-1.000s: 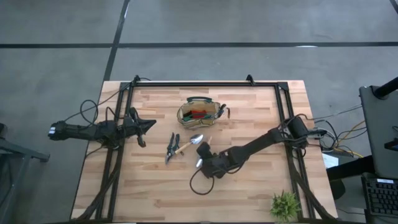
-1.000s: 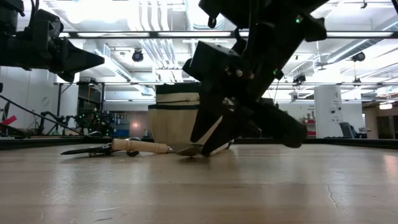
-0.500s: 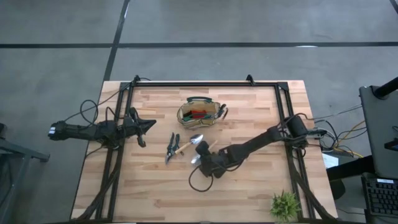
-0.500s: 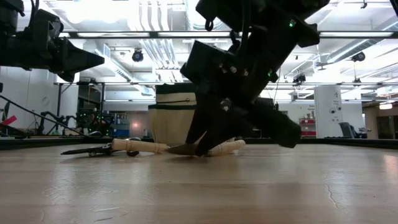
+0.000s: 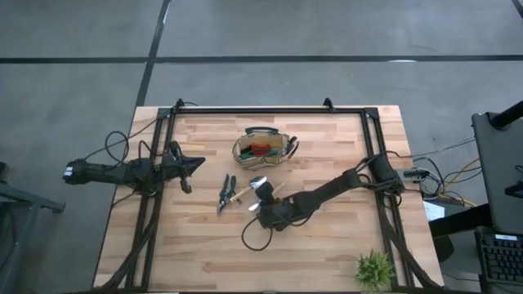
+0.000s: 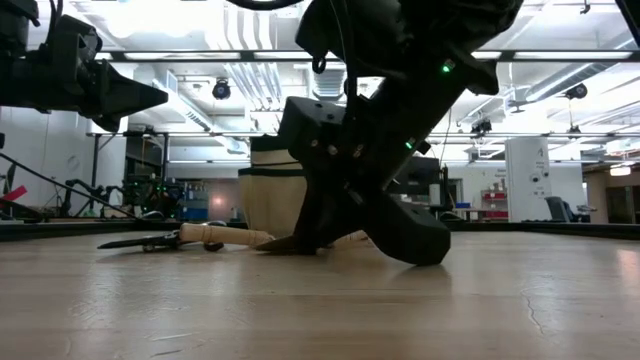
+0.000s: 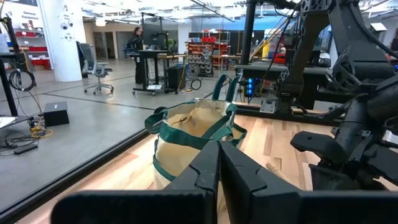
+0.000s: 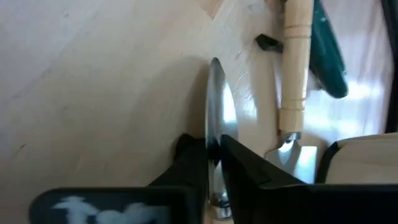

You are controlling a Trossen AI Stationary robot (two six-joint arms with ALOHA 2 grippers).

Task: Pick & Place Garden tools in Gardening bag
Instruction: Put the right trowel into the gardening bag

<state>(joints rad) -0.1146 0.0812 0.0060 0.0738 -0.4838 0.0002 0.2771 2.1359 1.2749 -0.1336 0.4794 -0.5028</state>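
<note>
The tan gardening bag (image 5: pixel 263 147) stands at the far middle of the table with a red item (image 5: pixel 261 150) inside. It also shows in the left wrist view (image 7: pixel 189 134). Pruning shears (image 5: pixel 224 193) and a wooden-handled trowel (image 5: pixel 245 191) lie on the table near the bag. My right gripper (image 5: pixel 258 209) is low over the table beside them, shut on a second trowel's silver blade (image 8: pixel 215 102). My left gripper (image 5: pixel 193 168) is shut and empty, above the table's left part. My right gripper pinches the trowel's silver blade (image 8: pixel 214 138) between its two fingers (image 8: pixel 193 163), the blade standing on edge between them. The fingers slant down from the table's right side. The blade's tip (image 6: pixel 278 243) is down on the table.
A small green plant (image 5: pixel 374 268) stands at the near right corner. A black frame (image 5: pixel 270 109) runs along the table's far edge and sides. A black cable (image 5: pixel 255 239) loops near my right gripper. The near left of the table is bare wood.
My right gripper has gone a little toward the table's left edge and down, carrying the trowel's blade with it, so that the trowel now lies closer to the other trowel and the shears.
</note>
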